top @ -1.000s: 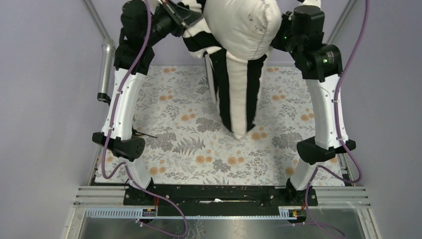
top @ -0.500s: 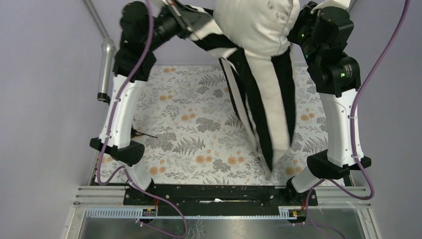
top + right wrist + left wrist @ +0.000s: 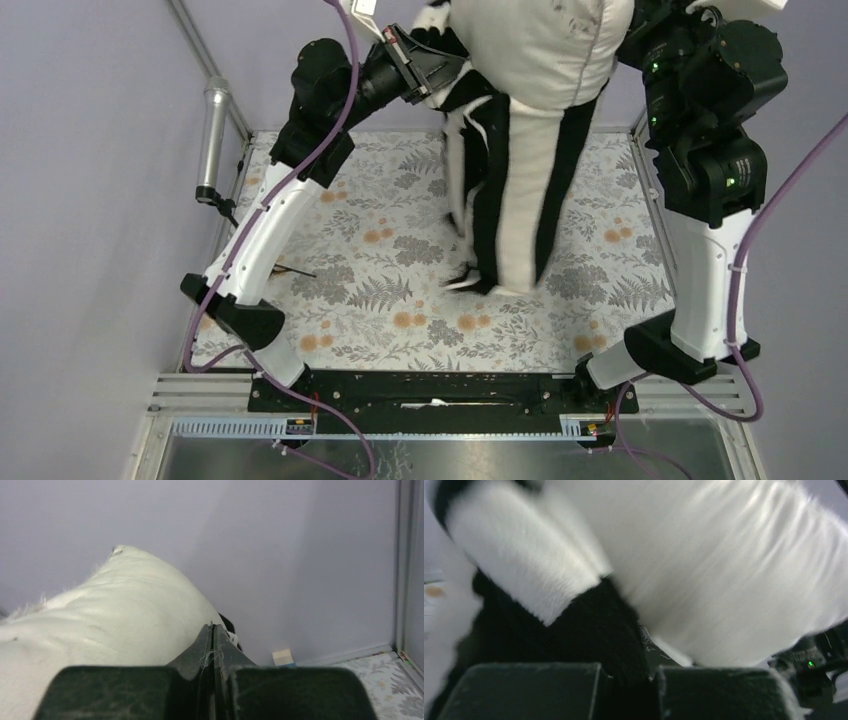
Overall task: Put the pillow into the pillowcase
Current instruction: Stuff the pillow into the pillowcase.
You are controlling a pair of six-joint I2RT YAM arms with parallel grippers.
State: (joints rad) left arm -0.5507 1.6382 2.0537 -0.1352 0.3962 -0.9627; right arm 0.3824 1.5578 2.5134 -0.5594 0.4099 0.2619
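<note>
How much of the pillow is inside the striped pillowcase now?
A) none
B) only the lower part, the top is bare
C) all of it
B: the cream top of the pillow stands bare above the hanging pillowcase.

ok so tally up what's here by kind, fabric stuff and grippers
pillow: 1
pillowcase: 1
floral table cover: 1
grippers, left gripper and right gripper: 2
total: 5

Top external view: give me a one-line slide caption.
Plump cream fabric pillow poking out of a limp black-and-white striped pillowcase, held aloft above the floral-printed table covering.
</note>
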